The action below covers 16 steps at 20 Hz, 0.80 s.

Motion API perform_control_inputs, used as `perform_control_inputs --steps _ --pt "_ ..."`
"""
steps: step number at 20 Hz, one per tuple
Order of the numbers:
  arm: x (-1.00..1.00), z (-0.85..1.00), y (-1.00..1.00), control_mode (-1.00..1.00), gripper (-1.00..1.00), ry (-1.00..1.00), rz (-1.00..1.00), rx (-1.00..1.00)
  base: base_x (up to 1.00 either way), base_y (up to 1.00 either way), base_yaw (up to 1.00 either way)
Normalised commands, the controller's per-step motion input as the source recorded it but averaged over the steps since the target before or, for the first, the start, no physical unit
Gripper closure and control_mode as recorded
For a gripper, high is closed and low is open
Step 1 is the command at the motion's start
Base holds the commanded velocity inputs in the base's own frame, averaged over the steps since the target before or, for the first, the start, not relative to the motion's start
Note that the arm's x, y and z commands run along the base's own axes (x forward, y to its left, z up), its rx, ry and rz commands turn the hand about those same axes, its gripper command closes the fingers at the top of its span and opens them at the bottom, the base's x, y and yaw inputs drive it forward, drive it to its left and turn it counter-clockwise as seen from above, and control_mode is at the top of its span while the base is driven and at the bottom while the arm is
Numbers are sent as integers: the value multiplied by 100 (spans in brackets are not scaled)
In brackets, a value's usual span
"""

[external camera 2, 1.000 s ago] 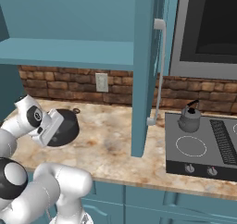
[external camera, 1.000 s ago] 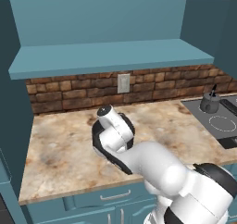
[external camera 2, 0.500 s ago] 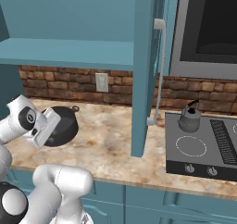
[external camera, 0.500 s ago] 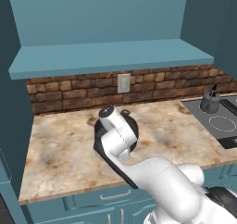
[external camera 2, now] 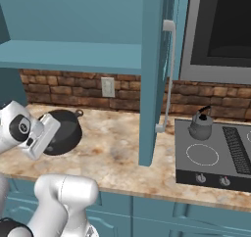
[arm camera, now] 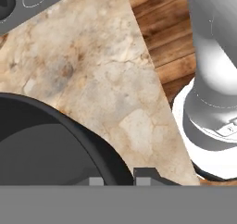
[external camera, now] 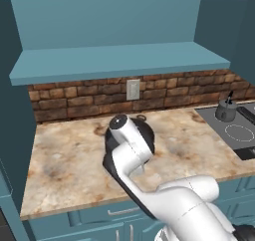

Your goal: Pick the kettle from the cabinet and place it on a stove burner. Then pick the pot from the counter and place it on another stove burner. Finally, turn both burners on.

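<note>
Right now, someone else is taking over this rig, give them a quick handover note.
Gripper: down at the pot, jaws nearly closed across its rim; looks like a grip, pot lifted.
Pot: held above the counter, below the wall cabinet.
Kettle: on a rear stove burner.
Done: kettle placed.
Left: carry the pot to the free front burner, then turn both burners on.

pot point(external camera 2: 62, 131) held above counter point(external camera 2: 117, 153), kettle point(external camera 2: 200, 125) on stove point(external camera 2: 215, 155)
</note>
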Motion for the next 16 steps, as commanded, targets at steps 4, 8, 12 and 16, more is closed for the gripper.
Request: perform_control_inputs --steps 4,8,12,16 --pt "-30 30 0 -100 100 -4 -6 0 0 0 0" --pt "-23 30 0 -100 100 0 -4 0 0 0 0" --pt "-26 28 0 -100 100 0 -3 0 0 0 0" --pt "-23 30 0 -100 100 0 0 0 0 0 0"
